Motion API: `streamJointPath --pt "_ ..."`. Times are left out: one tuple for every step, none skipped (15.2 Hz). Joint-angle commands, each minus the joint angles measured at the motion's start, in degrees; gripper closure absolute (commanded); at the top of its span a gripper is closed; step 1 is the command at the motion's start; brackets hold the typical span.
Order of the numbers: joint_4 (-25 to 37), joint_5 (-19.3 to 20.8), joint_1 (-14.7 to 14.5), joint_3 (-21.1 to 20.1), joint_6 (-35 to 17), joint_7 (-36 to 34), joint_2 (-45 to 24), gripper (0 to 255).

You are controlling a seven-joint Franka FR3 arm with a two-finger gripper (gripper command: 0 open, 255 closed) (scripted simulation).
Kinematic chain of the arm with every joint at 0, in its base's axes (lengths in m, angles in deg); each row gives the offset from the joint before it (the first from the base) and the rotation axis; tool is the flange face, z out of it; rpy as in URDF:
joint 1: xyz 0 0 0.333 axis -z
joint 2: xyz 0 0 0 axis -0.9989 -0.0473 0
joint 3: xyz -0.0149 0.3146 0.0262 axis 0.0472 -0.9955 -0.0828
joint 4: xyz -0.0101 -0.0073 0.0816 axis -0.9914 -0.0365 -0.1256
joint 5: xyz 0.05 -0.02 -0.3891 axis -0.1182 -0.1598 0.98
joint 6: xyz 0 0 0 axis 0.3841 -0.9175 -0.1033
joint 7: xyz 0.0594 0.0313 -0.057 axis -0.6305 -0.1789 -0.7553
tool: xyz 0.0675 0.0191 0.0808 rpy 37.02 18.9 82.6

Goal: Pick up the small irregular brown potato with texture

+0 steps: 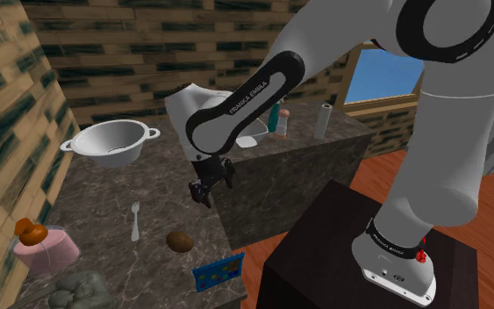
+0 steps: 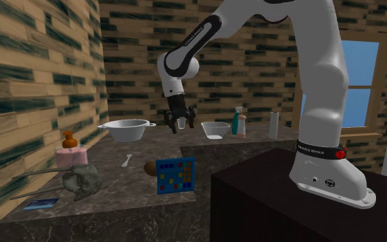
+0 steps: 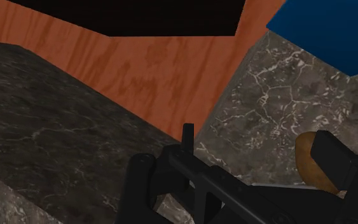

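Hovering above the dark marbled desk [image 1: 104, 197], my end effector [image 1: 206, 195] points fingers-down near the desk edge that faces my stand. Its two black fingers stand apart with nothing between them. The potato [image 1: 180, 240], small, brown and rough-skinned, lies on the desk below the end effector, toward the shoulder view's lower left, apart from both fingers. In the wrist view the potato sits just beside one finger, which partly hides it. A white fork [image 1: 135, 219] lies near the potato on the shoulder view's left. A blue card with coloured squares [image 1: 218, 271] stands at the desk's edge near the potato. A white two-handled bowl [image 1: 110, 143] sits farther back on the desk.
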Motion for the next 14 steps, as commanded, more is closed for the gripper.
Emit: streamJointPath --pt "3.4 1.6 -1.1 0.1 -0.8 -1.5 -4.6 0" --pt "5.4 2.3 -1.8 0.2 -0.9 -2.3 -6.9 0" --pt "7.3 2.9 -2.6 0.3 -1.0 -3.0 -9.1 0" --pt "9.4 3.6 -3.3 0.5 -1.0 -3.7 -11.4 0" --pt "11.6 4.2 -4.1 0.7 -0.9 -4.3 -13.7 0" --pt "13.8 4.8 -4.9 0.9 -0.8 -4.8 -16.0 0" --pt "16.2 5.3 -5.7 1.1 -0.6 -5.3 -18.3 0" --pt "18.6 5.8 -6.5 1.3 -0.3 -5.8 -20.6 0" --pt "21.2 6.3 -7.3 1.5 0.0 -6.2 -22.9 0" --pt "23.9 6.7 -8.2 1.7 0.5 -6.5 -25.2 0" --pt "26.7 7.1 -9.0 2.0 1.0 -6.8 -27.6 0" --pt "29.6 7.4 -9.9 2.2 1.6 -7.1 -30.0 0" --pt "32.7 7.7 -10.8 2.4 2.3 -7.2 -32.5 0" --pt "36.0 8.0 -11.7 2.7 3.1 -7.4 -35.1 0"
